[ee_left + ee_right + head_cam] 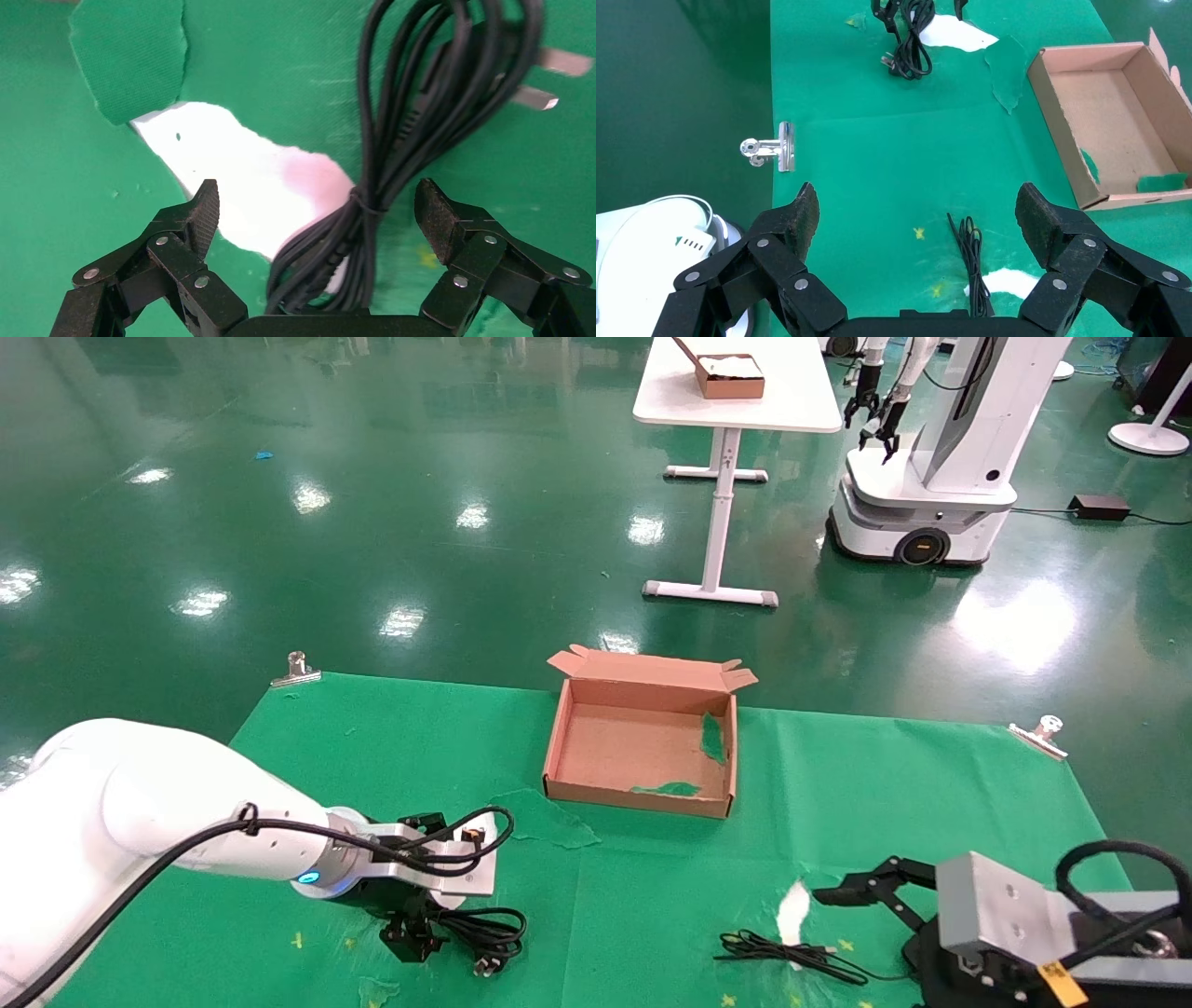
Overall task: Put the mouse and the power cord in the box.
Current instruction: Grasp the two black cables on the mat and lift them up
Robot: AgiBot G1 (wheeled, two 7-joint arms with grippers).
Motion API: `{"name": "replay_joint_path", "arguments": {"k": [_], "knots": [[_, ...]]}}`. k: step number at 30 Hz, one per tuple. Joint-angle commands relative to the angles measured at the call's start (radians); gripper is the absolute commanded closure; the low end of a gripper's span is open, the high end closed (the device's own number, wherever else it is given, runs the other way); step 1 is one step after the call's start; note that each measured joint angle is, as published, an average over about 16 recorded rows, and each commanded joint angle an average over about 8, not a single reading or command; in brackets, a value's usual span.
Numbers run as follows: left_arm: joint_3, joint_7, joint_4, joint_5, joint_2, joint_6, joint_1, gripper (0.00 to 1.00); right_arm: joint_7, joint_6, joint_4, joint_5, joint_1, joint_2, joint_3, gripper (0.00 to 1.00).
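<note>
Right now the step in hand looks like the pick-up of the power cord [393, 140]: the left gripper [316, 210] is low over the table's [838, 784] near left corner with its jaws spread wide, and the bundled cord sits between the fingers without either pad touching it. The next move, as I judge it, calls for closing on the bunched middle (where a thin tie pinches the loops together), then lifting and carrying it to the box [643, 733], which stands open and holds nothing but green scraps at the middle of the table's far edge.

The cord is thick, black and looped, its flat metal prongs pointing away from the gripper; it lies partly over a white patch where the green cloth is torn.

The right gripper [916, 214] is open and idle near the table's near right corner, just beside a thin black cable [972, 260]; the mouse itself I cannot make out.
</note>
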Motion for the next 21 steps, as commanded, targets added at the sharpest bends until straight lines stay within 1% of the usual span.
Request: {"name": "replay_joint_path", "arguments": {"k": [1, 8, 21], "knots": [[0.003, 0.014, 0.032, 0.005, 0.014, -0.015, -0.004, 0.00, -0.001, 0.002, -0.001, 0.001, -0.002, 0.001, 0.001, 0.00], [-0.002, 0.055, 0.098, -0.004, 0.032, -0.049, -0.012, 0.00, 0.001, -0.002, 0.002, -0.019, 0.000, -0.003, -0.010, 0.00], [-0.013, 0.098, 0.162, -0.027, 0.041, -0.059, -0.033, 0.00, 0.029, -0.008, 0.008, -0.056, 0.024, -0.042, -0.039, 0.00]]}}
